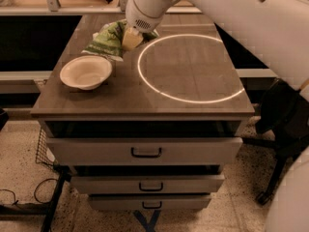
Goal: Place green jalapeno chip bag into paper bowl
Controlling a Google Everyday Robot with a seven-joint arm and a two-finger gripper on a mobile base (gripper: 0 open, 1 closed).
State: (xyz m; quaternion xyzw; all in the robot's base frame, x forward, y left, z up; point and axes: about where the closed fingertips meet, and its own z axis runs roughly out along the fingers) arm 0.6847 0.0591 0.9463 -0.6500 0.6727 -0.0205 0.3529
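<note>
The green jalapeno chip bag (107, 41) hangs tilted at the back left of the tabletop, just behind and to the right of the paper bowl (86, 72). My gripper (130, 37) is shut on the bag's right end and holds it a little above the table. The bowl is off-white, upright and empty, near the table's left edge. The arm comes down from the upper right and hides the bag's far end.
A bright ring of light (188, 66) lies on the wooden tabletop (145, 105). Part of a pale object (96, 33) shows behind the bag. Drawers (145, 151) are below the front edge. A dark chair base (280, 129) stands to the right.
</note>
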